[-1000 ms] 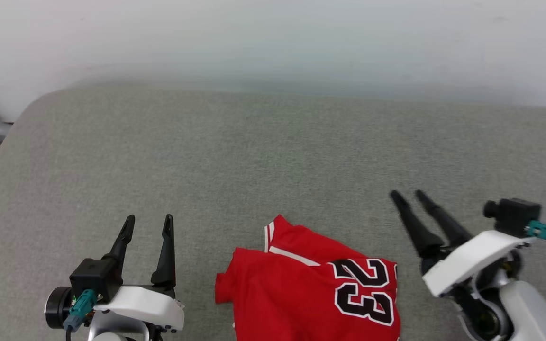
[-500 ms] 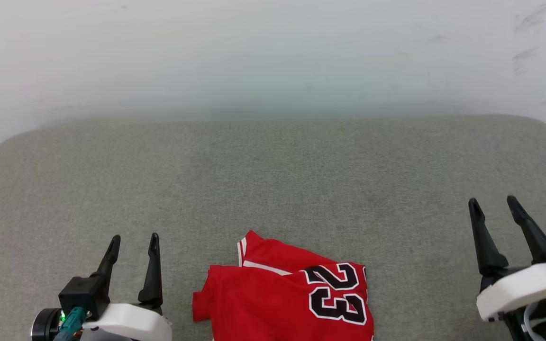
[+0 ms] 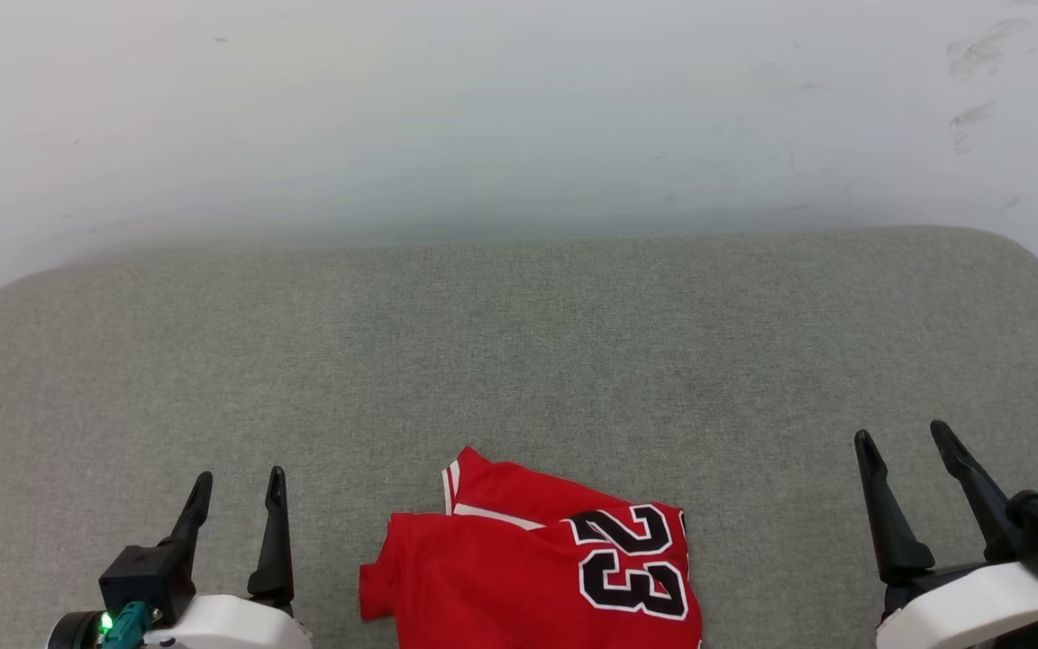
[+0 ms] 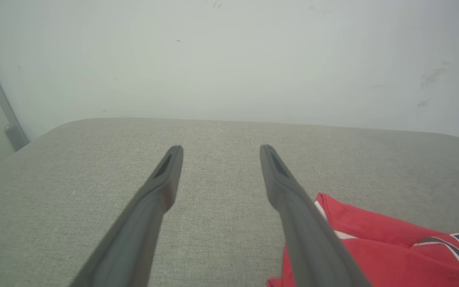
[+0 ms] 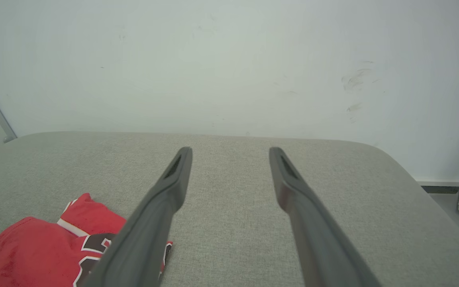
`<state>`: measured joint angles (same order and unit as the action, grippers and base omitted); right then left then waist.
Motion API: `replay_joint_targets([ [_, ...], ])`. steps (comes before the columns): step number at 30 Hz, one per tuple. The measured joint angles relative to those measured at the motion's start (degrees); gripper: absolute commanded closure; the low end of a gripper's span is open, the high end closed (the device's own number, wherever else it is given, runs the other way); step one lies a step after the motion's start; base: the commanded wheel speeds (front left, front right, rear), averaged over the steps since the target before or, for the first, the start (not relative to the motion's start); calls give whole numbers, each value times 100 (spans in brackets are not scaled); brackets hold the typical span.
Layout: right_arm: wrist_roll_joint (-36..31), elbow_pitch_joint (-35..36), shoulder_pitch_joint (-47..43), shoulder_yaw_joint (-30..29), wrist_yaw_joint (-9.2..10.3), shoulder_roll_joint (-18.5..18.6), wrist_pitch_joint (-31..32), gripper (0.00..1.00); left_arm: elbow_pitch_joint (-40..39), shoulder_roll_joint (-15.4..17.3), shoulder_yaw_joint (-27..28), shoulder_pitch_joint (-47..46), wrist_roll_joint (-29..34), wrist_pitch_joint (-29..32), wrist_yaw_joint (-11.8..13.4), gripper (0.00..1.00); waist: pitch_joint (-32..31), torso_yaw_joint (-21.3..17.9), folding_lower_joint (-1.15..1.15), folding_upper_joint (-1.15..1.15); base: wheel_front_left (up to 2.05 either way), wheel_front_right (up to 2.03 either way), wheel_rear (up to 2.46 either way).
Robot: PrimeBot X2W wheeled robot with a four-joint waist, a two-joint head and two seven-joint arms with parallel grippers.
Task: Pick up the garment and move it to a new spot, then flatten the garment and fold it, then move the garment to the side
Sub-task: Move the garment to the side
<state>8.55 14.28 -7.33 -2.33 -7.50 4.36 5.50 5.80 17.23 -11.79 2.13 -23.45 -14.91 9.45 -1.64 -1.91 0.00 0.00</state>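
The garment [image 3: 528, 577] lies folded small at the middle of the cushion's [image 3: 519, 342] near edge, between the left end effector [image 3: 240, 473] and right end effector [image 3: 899, 433], both spread and empty, so seemingly only the move aside remains.

Garment [image 3: 492, 577] is smooth cloth, cushion [image 3: 519, 361] matt coarse weave.

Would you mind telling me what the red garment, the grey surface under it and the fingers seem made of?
The garment: soft matte fabric, going by its folds and creases. The surface: grey woven upholstery, grainy weave, rounded padded-looking corners. The fingers: smooth dark plastic or rubber, likely; dull sheen.
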Motion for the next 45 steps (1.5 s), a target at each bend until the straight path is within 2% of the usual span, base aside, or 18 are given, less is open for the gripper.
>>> replay_joint_targets([
  [12,153,56,1,-135,-1,-71,196,0,-11,12,40,-9,-7,0,64,0,33,88,0,0,0,0,0],
  [16,441,-155,-19,-390,-1,2,593,0,-148,-42,81,-68,47,0,89,0,84,203,0,0,0,0,0],
  [20,867,-427,-23,-450,0,328,1212,0,-356,-213,103,-140,169,-1,82,0,184,384,0,0,0,0,0],
  [24,1279,-706,-9,-225,0,600,1863,0,-535,-407,164,-201,307,-7,25,0,331,600,1,0,0,0,0],
  [29,1729,-982,62,240,0,767,2464,0,-666,-630,293,-247,438,-7,-89,0,545,873,1,0,0,0,0],
  [35,2170,-1330,388,844,0,860,2784,0,-715,-877,417,-365,589,-7,-252,0,850,1109,1,0,0,0,0],
  [45,2808,-2037,707,1362,-1,1053,3273,0,-601,-1137,633,-497,772,-7,-494,0,1232,1348,1,0,0,0,0],
])
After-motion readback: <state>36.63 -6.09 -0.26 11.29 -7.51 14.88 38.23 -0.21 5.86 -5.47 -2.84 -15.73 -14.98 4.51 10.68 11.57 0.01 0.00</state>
